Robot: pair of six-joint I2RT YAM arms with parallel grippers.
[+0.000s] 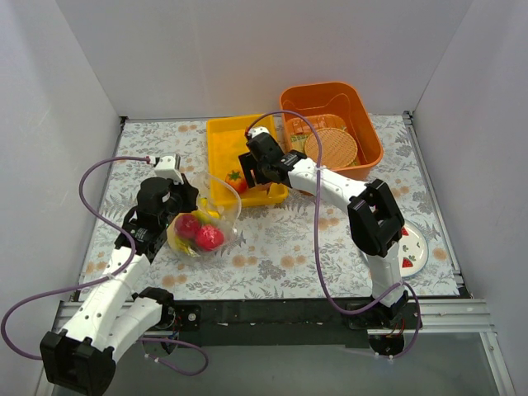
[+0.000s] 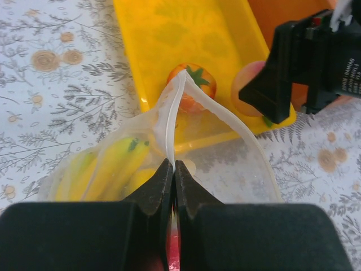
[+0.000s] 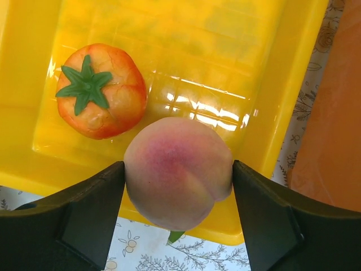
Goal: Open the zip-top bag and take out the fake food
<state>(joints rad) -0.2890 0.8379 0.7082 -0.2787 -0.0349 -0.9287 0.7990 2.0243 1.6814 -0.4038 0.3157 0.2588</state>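
Observation:
The zip-top bag (image 1: 216, 206) lies open on the table beside the yellow tray (image 1: 223, 136). My left gripper (image 2: 174, 162) is shut on the bag's zip strip (image 2: 169, 113), holding one side of the mouth up. Fake food shows through the bag: red fruits (image 1: 209, 238) and yellow bananas (image 2: 107, 164). My right gripper (image 3: 178, 169) is opening around a peach (image 3: 177, 169), which hangs over the tray's near rim with both fingers against its sides. An orange tomato (image 3: 98, 90) with a green stem lies in the tray just beyond it.
An orange bin (image 1: 363, 107) stands right of the yellow tray and holds a round woven disc (image 1: 330, 147). A white plate with red marks (image 1: 412, 252) sits at the right near edge. White walls close in the table on three sides.

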